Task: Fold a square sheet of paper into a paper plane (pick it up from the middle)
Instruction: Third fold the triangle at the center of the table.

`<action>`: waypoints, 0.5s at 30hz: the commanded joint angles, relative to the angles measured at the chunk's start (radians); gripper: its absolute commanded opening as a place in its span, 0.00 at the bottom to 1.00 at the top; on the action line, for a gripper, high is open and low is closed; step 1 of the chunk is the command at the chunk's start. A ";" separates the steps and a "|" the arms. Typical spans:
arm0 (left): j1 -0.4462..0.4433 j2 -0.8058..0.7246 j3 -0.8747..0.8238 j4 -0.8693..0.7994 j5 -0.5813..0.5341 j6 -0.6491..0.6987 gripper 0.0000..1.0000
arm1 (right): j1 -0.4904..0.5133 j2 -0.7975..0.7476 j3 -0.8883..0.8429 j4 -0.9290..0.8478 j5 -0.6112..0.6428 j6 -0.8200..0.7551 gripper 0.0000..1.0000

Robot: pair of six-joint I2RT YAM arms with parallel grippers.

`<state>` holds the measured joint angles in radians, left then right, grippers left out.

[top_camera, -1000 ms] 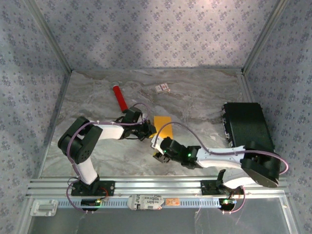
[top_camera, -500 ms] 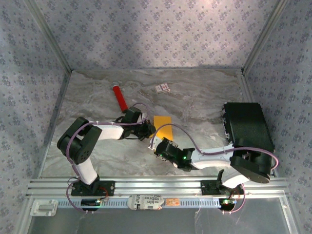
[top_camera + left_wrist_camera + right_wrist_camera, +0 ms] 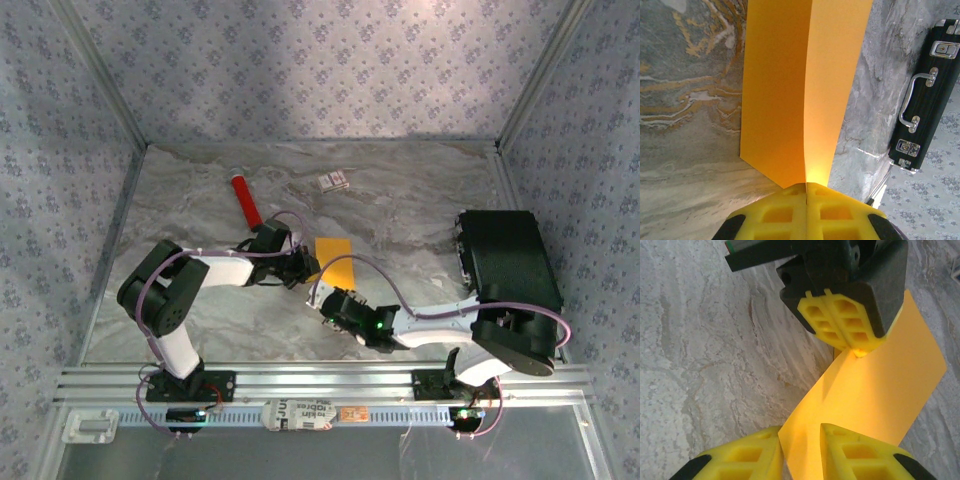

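The square sheet of paper is orange-yellow and is lifted off the marble table, bent along its middle. My left gripper is shut on its left edge. In the left wrist view the sheet runs away from the closed yellow jaws as a V. In the right wrist view the left gripper pinches the far side of the sheet. My right gripper straddles the near corner, with a narrow gap still showing between its fingers; from above it sits just below the sheet.
A red cylindrical tube lies at the back left and a small white card near the back middle. A black case stands at the right, also seen from the left wrist. Patterned walls enclose the table.
My right gripper has slid up to the sheet's near corner and its jaws have narrowed around it. The left gripper has stayed shut on the paper and has not moved.
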<state>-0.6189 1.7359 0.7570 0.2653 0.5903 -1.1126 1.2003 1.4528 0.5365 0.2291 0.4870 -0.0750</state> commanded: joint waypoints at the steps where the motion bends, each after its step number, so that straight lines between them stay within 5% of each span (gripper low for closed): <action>1: 0.004 -0.028 -0.001 -0.006 0.003 0.005 0.02 | 0.004 -0.020 -0.011 0.007 0.023 0.025 0.24; 15: 0.004 -0.026 0.000 -0.010 0.002 0.004 0.03 | -0.004 -0.031 -0.014 0.020 0.022 0.036 0.21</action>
<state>-0.6189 1.7359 0.7570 0.2623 0.5900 -1.1122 1.2003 1.4406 0.5335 0.2314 0.4908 -0.0639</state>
